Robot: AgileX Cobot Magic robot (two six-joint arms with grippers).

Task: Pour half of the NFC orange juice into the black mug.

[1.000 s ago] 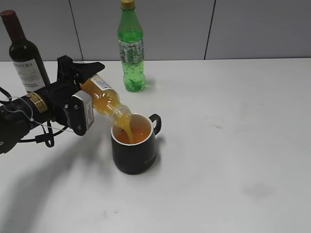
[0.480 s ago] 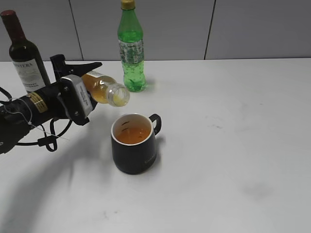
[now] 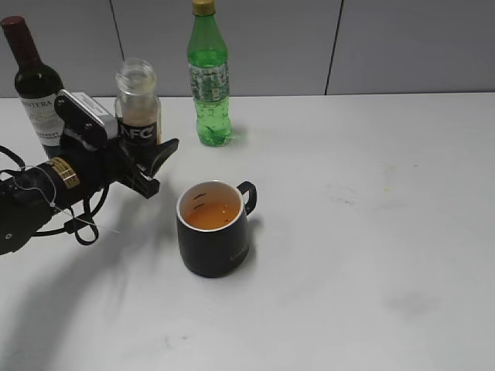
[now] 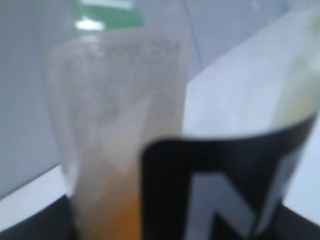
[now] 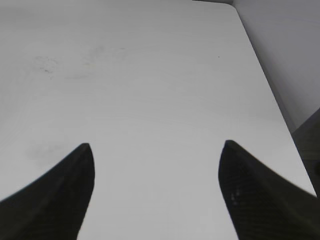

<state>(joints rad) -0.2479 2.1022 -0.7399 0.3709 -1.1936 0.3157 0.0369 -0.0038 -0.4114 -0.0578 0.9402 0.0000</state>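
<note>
NFC orange juice [image 3: 138,116], upright in left gripper [image 3: 147,158]; black mug [image 3: 213,229] filled partway.

Bottle: uncapped, clasped at the label by the left gripper, held above the bench near its left edge, left of the mug and apart from it. Mug: mid-bench, handle to the rear right, orange liquid inside. Wine bottle [image 3: 35,81] at rear left corner; green bottle [image 3: 209,76] at rear edge. Right gripper [image 5: 156,192]: fingers spread, nothing held.

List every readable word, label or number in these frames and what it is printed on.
"NFC": black label of the NFC orange juice, held in the left gripper.
"...STERA", partly cut off: wine bottle label.
Green bottle label: too small to read.
Black mug script: too small to read.
</note>
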